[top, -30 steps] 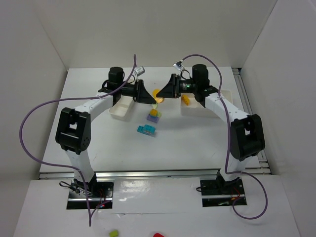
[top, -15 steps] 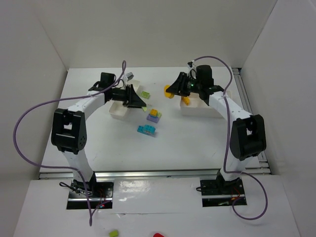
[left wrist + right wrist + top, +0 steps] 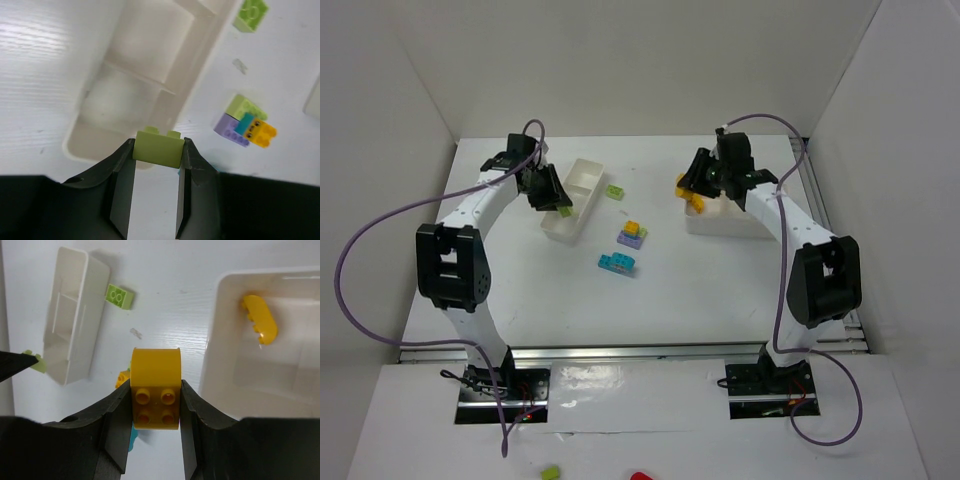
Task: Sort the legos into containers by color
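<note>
A sec ago both my arms met nose to nose over the middle of the table; now they've swung apart. My left gripper hangs over the near end of the left tray, jaws pinching a pale green brick by its sides. My right gripper hovers at the left edge of the right tray, clamped on an orange brick, studs facing the cam. Top view gives both bricks as mere specks; the wrist cams show them plainly. Right wrist cam also shows a curved orange piece lying in the right tray. On the table btw the trays: a loose green brick, a purple-green-yellow stack and a cyan brick.
</note>
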